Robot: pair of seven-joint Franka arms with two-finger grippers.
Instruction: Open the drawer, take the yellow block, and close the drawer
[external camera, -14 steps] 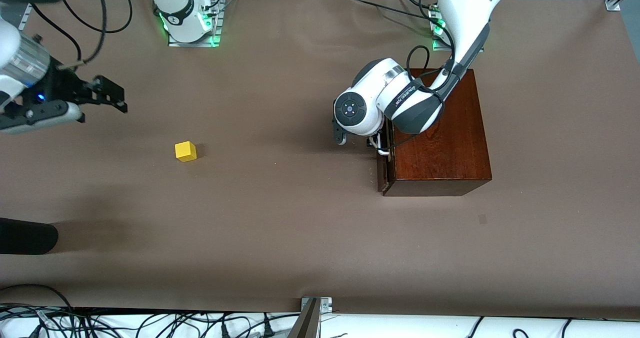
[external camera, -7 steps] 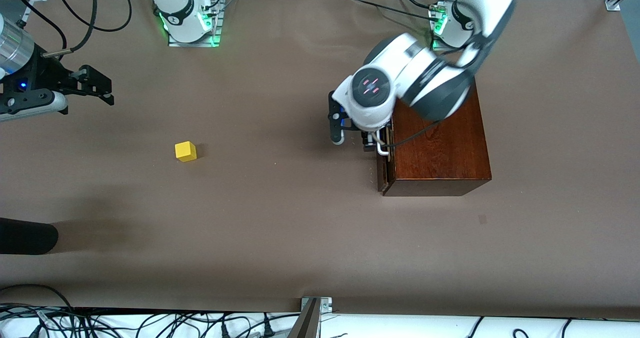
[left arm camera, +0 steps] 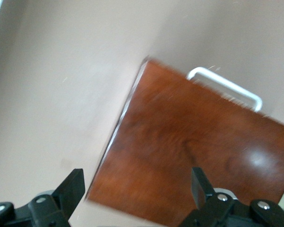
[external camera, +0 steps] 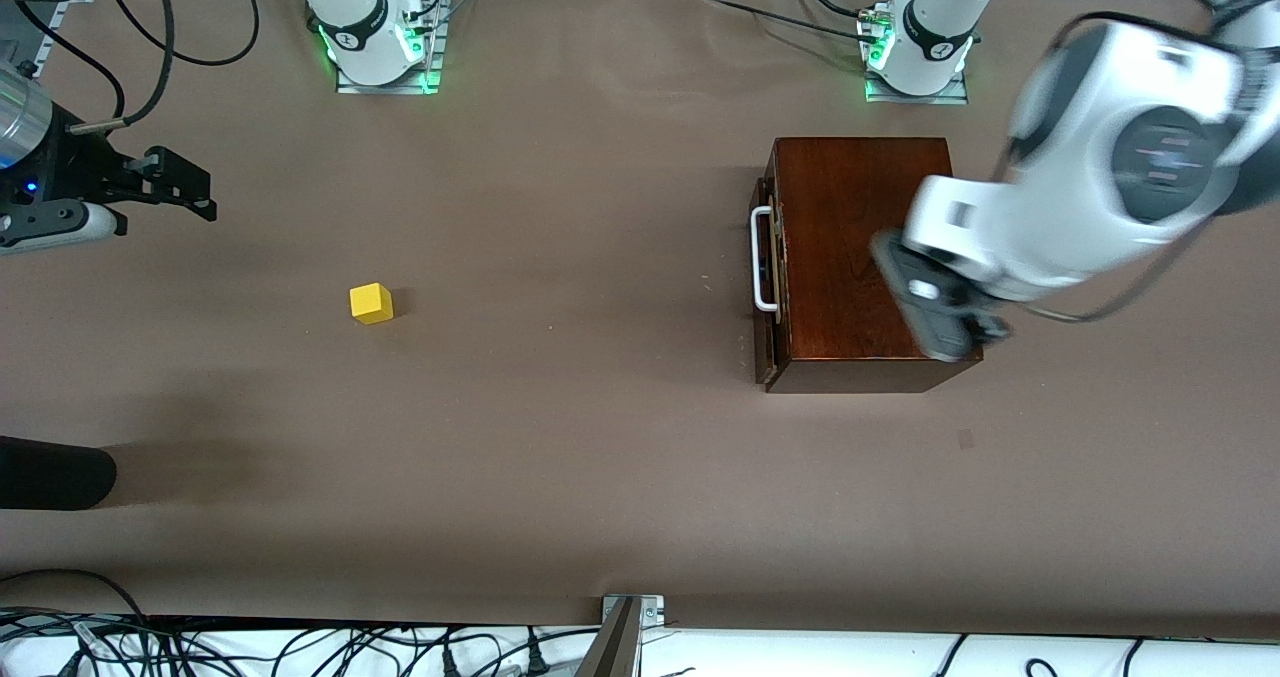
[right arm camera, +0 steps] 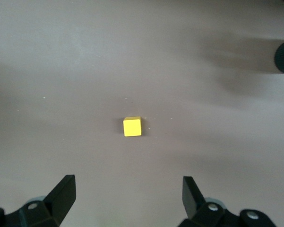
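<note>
A: Two end effectors, both empty? State positions.

B: Confirmed. The left end effector (external camera: 945, 332) hangs over the wooden box (external camera: 850, 237), fingers (left arm camera: 71, 189) spread wide. The right end effector (external camera: 185, 187) hangs over the desk (external camera: 600, 457) at the right arm's end, fully spread.

A: Task items?

B: The yellow block (external camera: 371, 303) sits on the desk, well apart from the box. The drawer (external camera: 765, 287) is nearly flush, white bar handle (external camera: 760, 257) facing the block.
</note>
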